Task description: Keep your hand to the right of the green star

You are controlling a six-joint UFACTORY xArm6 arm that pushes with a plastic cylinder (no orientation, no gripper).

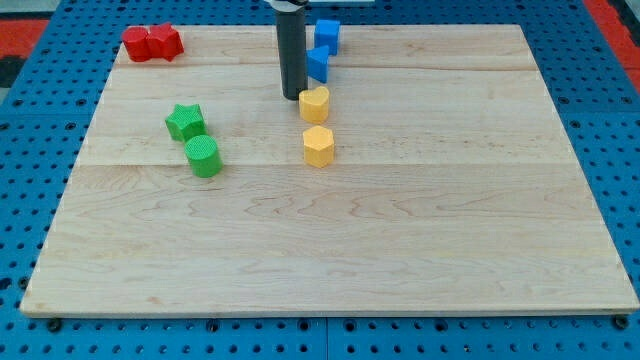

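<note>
The green star (185,122) lies on the wooden board at the view's left, with a green cylinder (204,157) just below it. My tip (292,96) rests on the board well to the right of the green star, a little higher in the view. It stands right beside the left side of a yellow block (315,103); I cannot tell whether they touch. The dark rod rises from the tip to the view's top edge.
A yellow hexagon (318,146) lies below the yellow block. Two blue blocks (327,35) (318,63) sit right of the rod near the board's top edge. A red block (152,43) lies at the top left corner. The board (400,250) sits on a blue pegboard.
</note>
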